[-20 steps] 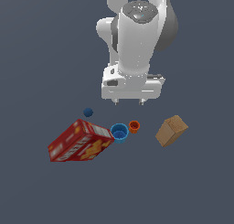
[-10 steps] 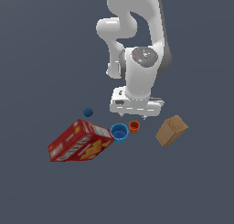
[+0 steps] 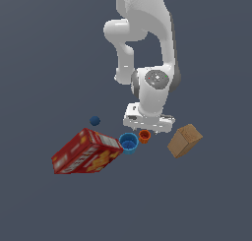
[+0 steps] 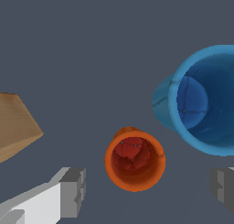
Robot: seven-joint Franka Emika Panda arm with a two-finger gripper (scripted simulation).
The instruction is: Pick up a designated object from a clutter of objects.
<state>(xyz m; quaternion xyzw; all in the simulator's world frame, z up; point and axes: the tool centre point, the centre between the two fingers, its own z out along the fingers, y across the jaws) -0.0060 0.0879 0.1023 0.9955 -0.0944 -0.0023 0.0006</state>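
**Gripper low over the orange cup**

Lowered since a second ago: the arm has dropped from well above the clutter to just over it, and the gripper (image 3: 148, 128) now hangs right behind and above the small orange cup (image 3: 144, 135) in the exterior view. None of the objects has shifted.

- Gripper: fingers spread wide. In the wrist view one grey fingertip (image 4: 73, 192) shows on one side of the orange cup (image 4: 135, 160) and the other at the frame edge on the opposite side; neither touches the cup. The gripper's midpoint (image 4: 148, 189) falls at the cup's rim, a little off its centre.
- Orange cup: upright, mouth up, standing on the dark floor (image 3: 44, 63). Nothing is holding it.
- Light-blue cup (image 3: 128, 142): just beside the orange cup on the exterior view's left, larger, also mouth up; a narrow gap between the two shows in the wrist view (image 4: 205, 102).
- Red printed box (image 3: 86, 152): tilted, on the exterior view's left of the light-blue cup, close against it.
- Dark-blue ball (image 3: 95, 120): farther back on the left, apart from the rest.
- Brown box (image 3: 184, 140): on the exterior view's right, apart from the orange cup, tilted on an edge; its corner shows in the wrist view (image 4: 16, 125).
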